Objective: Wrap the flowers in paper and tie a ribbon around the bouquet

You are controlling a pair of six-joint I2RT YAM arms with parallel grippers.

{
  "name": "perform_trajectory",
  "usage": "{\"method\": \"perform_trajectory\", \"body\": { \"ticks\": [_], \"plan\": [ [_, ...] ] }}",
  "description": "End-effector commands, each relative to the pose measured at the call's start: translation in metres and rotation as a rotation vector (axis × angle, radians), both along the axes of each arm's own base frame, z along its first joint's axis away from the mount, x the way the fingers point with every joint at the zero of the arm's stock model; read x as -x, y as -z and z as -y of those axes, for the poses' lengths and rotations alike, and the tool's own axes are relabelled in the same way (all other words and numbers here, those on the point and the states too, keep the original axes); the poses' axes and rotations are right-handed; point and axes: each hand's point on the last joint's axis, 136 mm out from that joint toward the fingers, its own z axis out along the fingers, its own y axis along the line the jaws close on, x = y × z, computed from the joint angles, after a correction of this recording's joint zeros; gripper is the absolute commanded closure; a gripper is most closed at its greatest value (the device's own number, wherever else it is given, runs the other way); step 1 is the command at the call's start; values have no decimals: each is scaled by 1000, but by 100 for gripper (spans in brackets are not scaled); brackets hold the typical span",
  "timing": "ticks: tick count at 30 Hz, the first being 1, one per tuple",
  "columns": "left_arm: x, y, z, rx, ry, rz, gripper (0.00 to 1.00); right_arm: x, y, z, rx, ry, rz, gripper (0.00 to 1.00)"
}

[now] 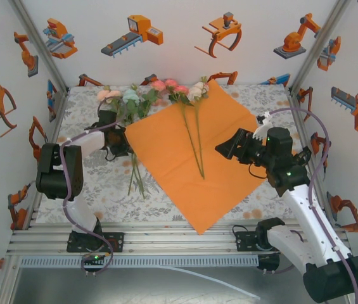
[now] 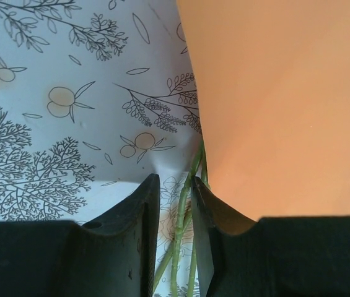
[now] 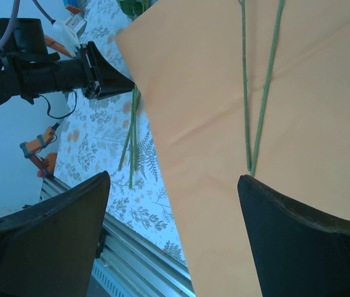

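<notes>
Two claws are inspected, left first. The left claw (image 2: 171, 185) sits low over the tabletop (image 2: 51, 124), its jaws drawn narrow about the green stems (image 2: 179, 216) of the loose flowers (image 1: 125, 100). A sliver of gap shows on one side, so I cannot tell whether the stems are truly pinched. These stems lie off the sheet, just beside the left edge of the paper (image 1: 166, 149). Two further blooms (image 1: 180, 90) lie on the sheet, heads at its far corner. The step in hand appears to be moving the bunch onto the paper. To do it well, the jaws should close on all the stems together. The lift should clear the paper's edge without dragging the cloth, and the bunch should land beside the two blooms, heads the same way. The left arm's elbow is raised near its base, the forearm reaching forward and inward, the wrist tipped down. The right claw (image 3: 173, 182) hangs above the paper's right half, jaws wide apart and empty, on an arm angled inward.
</notes>
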Motion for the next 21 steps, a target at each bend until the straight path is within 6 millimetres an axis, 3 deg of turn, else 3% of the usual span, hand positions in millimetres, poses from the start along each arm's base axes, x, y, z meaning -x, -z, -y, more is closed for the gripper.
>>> {"method": "perform_trajectory", "body": {
  "ticks": [1,8,15,21],
  "plan": [
    [9,13,8,31,62,-43,67,2,-1,-2,-14,-6,7,24],
    [7,5,18,68,113,-9,65,2,1,-2,-11,-2,-1,24],
    [11,24,17,9,122,-64,65,3,2,-1,-9,5,-6,24],
    [15,34,-1,-118,80,-120,80,5,0,1,-4,13,-4,24]
  ]
}}
